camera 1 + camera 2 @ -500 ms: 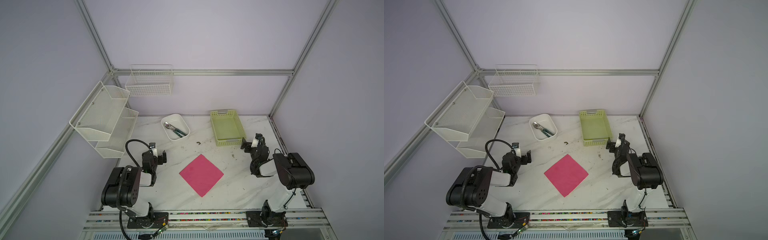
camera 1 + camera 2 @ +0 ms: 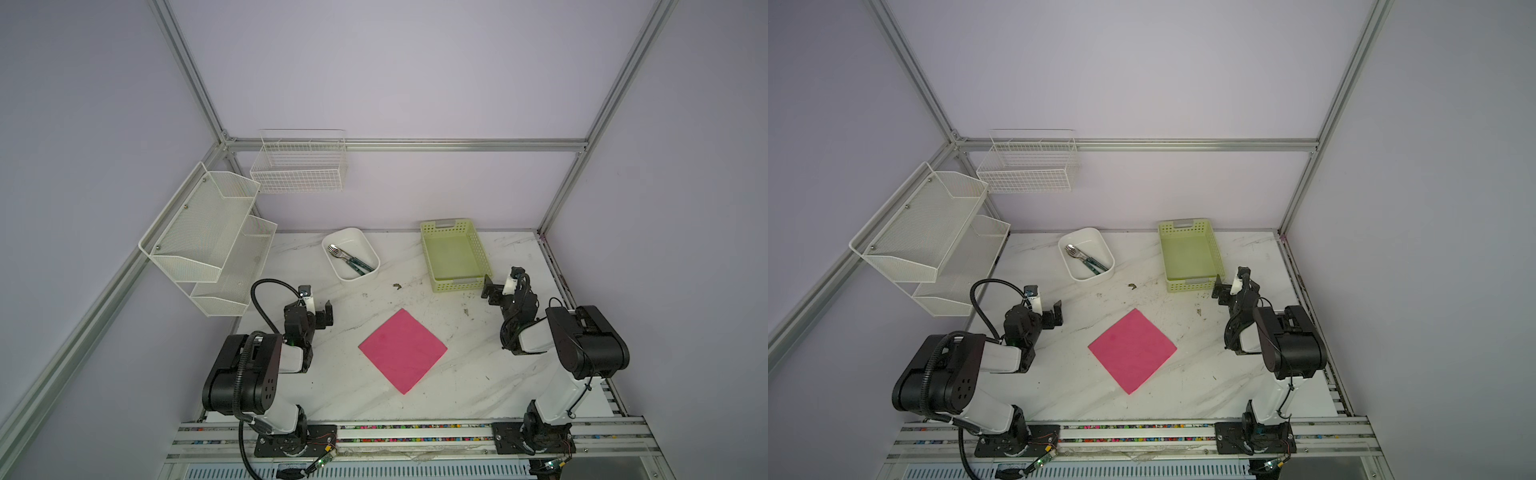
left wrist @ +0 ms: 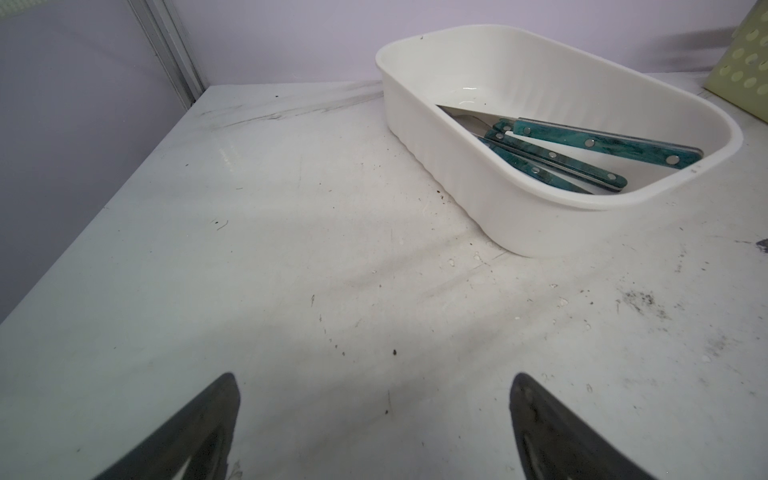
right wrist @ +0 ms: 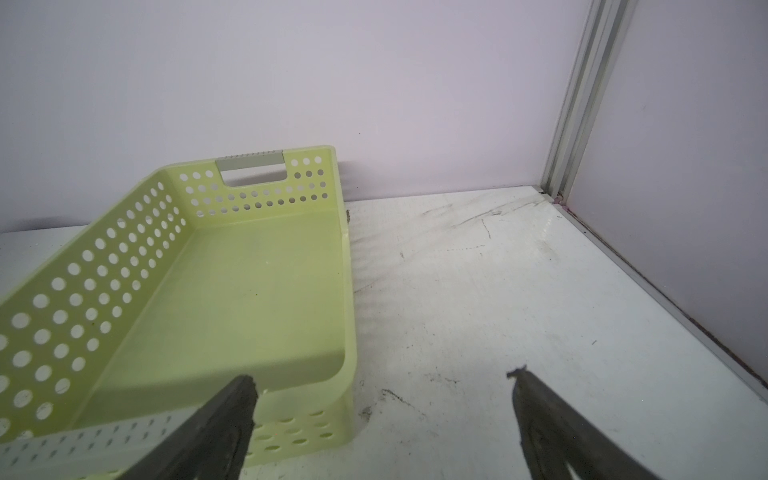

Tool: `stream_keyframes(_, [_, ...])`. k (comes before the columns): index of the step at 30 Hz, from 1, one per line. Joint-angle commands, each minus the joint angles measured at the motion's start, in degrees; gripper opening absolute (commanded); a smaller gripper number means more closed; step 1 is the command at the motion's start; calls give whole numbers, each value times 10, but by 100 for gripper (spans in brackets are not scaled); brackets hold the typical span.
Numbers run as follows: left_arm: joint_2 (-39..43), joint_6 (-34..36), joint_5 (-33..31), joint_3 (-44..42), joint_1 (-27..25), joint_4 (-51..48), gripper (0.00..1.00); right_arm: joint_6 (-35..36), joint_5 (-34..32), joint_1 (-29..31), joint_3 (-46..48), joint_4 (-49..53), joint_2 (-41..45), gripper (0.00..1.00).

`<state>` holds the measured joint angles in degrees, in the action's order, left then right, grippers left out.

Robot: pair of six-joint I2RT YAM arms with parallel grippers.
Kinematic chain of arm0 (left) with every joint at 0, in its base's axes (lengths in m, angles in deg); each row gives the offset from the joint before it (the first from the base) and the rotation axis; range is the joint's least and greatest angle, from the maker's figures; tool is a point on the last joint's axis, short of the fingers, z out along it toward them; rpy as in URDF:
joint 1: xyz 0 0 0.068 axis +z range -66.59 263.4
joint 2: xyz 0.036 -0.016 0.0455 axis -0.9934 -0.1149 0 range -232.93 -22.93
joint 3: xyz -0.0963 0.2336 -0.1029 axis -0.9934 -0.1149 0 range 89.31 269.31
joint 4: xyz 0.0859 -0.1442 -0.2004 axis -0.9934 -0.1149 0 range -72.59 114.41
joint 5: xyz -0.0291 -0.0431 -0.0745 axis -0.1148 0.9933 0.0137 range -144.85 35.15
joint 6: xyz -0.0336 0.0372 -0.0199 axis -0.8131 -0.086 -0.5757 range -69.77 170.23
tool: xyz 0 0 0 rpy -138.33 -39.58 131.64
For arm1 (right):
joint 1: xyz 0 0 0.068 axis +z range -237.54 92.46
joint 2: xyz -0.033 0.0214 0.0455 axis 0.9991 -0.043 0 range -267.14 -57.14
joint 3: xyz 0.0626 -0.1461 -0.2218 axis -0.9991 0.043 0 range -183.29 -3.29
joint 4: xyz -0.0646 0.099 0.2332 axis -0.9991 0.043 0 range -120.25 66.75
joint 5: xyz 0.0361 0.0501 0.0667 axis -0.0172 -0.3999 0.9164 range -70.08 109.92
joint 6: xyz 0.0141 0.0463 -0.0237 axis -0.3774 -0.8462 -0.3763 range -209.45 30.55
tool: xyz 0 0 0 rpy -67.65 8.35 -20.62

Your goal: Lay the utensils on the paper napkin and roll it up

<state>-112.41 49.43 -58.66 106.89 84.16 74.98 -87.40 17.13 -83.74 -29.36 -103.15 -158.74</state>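
Nothing appears to have moved since a moment earlier, so the task looks unstarted. The left pincer hovers over the bare worktop, jaws spread wide and holding nothing. The right pincer is equally wide and empty. Ahead of the left pincer, a white tub holds the utensils; the left wrist view shows three teal handles leaning together. Close beside the right pincer sits a green perforated basket, empty. The pink paper napkin lies flat between the two pincers, touching neither.
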Motion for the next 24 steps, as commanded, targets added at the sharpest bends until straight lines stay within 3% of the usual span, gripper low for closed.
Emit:
stream_keyframes(1, [-3,8,-5,39,5,35,100,11,-5,-3,-7,-29,-3,97])
stream_keyframes(24, [-2,0,-33,42,4,29,99,10,-13,-3,-6,-32,-1,97])
